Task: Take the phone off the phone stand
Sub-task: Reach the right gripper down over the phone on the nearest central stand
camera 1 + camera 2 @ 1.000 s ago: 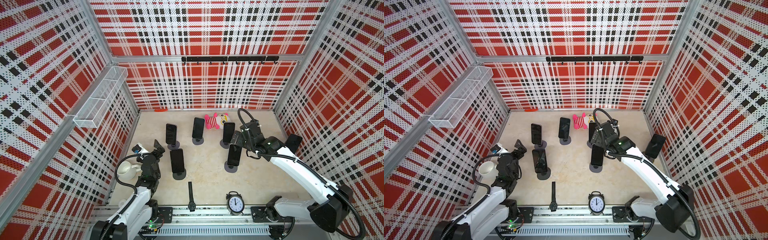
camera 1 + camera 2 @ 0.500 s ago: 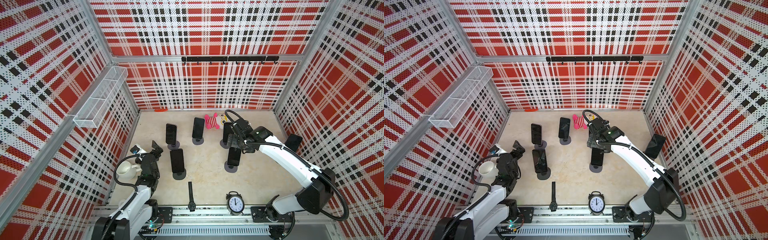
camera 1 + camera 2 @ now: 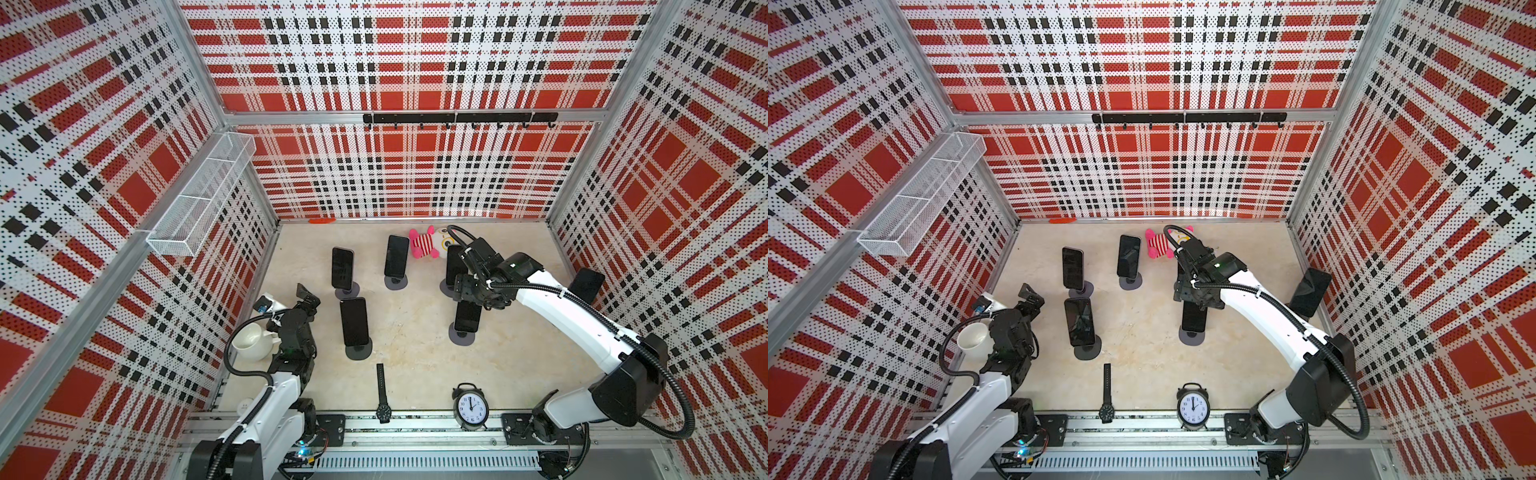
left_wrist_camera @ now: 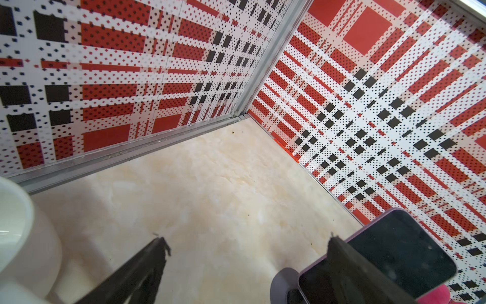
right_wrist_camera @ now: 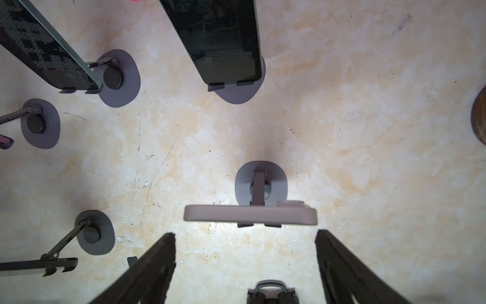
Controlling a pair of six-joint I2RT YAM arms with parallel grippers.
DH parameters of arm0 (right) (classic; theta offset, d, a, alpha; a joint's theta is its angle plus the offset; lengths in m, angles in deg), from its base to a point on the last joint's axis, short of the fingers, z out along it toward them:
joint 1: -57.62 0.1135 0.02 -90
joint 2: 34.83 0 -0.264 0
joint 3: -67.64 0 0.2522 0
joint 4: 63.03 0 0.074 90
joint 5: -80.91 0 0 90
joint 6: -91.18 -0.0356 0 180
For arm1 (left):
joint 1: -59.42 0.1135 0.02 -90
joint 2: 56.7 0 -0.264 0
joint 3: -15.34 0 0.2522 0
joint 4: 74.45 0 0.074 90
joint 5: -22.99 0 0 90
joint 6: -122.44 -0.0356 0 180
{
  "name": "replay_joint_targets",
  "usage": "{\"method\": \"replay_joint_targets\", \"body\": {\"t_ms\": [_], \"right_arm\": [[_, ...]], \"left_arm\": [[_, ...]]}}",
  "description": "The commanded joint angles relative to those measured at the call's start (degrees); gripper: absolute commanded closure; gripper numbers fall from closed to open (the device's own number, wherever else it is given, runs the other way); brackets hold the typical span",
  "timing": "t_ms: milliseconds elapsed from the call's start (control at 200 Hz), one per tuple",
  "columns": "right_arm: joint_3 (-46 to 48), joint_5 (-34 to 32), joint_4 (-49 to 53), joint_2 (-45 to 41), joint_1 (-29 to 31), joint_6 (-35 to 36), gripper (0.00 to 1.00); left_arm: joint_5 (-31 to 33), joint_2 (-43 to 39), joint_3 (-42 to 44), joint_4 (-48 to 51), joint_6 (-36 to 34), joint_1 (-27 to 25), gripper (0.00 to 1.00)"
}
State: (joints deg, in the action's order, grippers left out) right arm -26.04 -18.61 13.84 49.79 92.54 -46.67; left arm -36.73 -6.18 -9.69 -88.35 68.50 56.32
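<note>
Several dark phones stand on round grey stands on the beige floor. The front right phone (image 3: 467, 316) (image 3: 1192, 319) rests on its phone stand (image 3: 462, 337), and my right gripper (image 3: 467, 296) hovers just above its top end. In the right wrist view that phone's pale top edge (image 5: 249, 214) lies just beyond my right gripper (image 5: 244, 235), whose jaws are open and empty, with the stand's base (image 5: 260, 181) behind it. My left gripper (image 3: 308, 293) (image 4: 247, 240) is open and empty near the left wall, beside a purple-cased phone (image 4: 394, 250).
Other phones on stands: (image 3: 343, 268), (image 3: 397, 255), (image 3: 355, 322); one phone (image 3: 586, 284) is at the right wall. An alarm clock (image 3: 471, 409) and a wristwatch (image 3: 382, 395) lie at the front, a white mug (image 3: 251, 343) by the left arm, a plush toy (image 3: 424, 243) at the back.
My right arm has swung left and forward, so its gripper now sits over the front right phone, with its jaws slightly narrower. The left arm has barely moved.
</note>
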Motion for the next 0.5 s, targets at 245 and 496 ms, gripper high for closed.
{"method": "replay_joint_targets", "body": {"t_ms": [245, 496], "right_arm": [[-0.5, -3.36, 2.18, 1.94, 0.15, -0.94, 0.16], [-0.63, -2.69, 0.06, 3.73, 0.15, -0.58, 0.16]], "left_arm": [[1.13, -1.62, 1.03, 1.55, 0.68, 0.98, 0.02], [0.84, -2.13, 1.33, 2.0, 1.12, 1.6, 0.02]]}}
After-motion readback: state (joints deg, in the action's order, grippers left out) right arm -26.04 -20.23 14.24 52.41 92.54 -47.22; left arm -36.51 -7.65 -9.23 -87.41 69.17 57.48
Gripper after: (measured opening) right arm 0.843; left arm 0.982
